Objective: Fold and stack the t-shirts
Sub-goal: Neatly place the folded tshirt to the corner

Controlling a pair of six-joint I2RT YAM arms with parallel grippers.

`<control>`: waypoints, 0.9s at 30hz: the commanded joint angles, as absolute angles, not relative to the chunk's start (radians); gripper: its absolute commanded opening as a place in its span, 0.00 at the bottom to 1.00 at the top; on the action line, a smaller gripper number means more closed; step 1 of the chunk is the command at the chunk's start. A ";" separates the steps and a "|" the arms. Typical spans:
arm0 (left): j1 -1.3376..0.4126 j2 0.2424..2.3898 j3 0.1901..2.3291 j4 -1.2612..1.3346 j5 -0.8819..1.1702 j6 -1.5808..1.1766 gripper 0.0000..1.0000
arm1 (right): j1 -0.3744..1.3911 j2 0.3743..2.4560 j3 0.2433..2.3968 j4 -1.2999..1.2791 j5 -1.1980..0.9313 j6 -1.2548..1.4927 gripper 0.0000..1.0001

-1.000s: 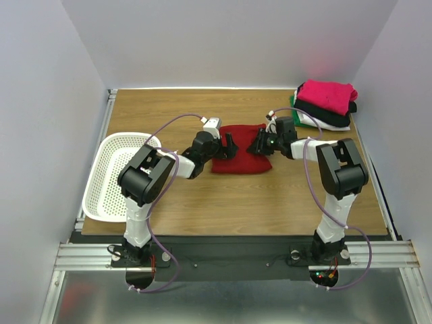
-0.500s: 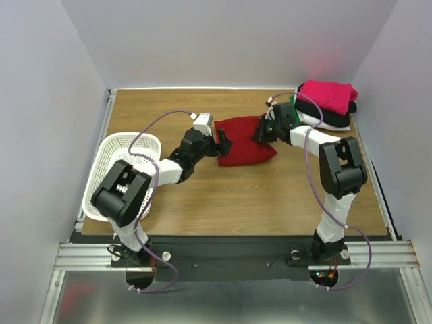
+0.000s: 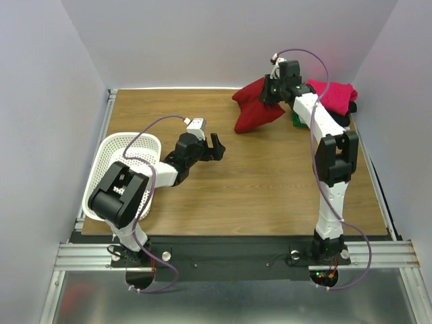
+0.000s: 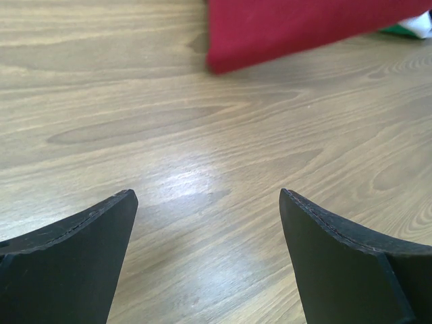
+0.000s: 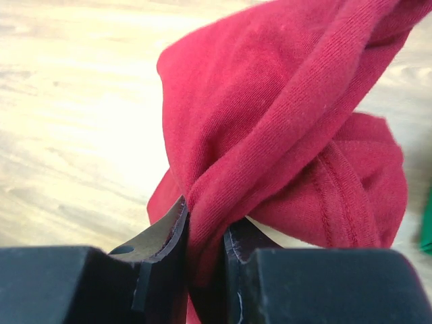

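Observation:
My right gripper point(image 3: 268, 91) is shut on the folded dark red t-shirt point(image 3: 255, 108) and holds it in the air at the back of the table, just left of the stack. In the right wrist view the red cloth point(image 5: 283, 128) is pinched between my two fingers. The stack point(image 3: 331, 101) at the back right has a bright pink shirt on top, with black, white and green under it. My left gripper point(image 3: 217, 145) is open and empty, low over the bare wood left of centre; the left wrist view shows the red shirt's edge point(image 4: 297, 30) ahead.
A white perforated plastic basket point(image 3: 111, 179) stands at the left edge of the table point(image 3: 256, 196). White walls close the table on three sides. The right arm stretches to the back of the table, left of the stack.
My right gripper has lifted the dark red shirt off the table and carried it back and right toward the stack. My left gripper stayed open and moved a little up and left.

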State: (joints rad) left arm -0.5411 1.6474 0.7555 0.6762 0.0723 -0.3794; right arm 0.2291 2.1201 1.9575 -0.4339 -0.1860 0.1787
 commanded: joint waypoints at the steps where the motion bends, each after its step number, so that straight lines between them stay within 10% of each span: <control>1: -0.523 1.658 0.730 0.729 0.095 -0.373 0.99 | 0.170 2.155 2.111 -0.500 -0.161 0.133 0.01; 27: -0.514 1.534 0.624 0.680 0.060 -0.394 0.99 | -0.201 2.260 2.490 -0.529 -0.344 0.149 0.00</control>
State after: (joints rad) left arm -0.5152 1.5768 0.6338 0.6659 0.0753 -0.3920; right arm -0.1669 2.2654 2.4760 -0.5789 -0.2905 0.1352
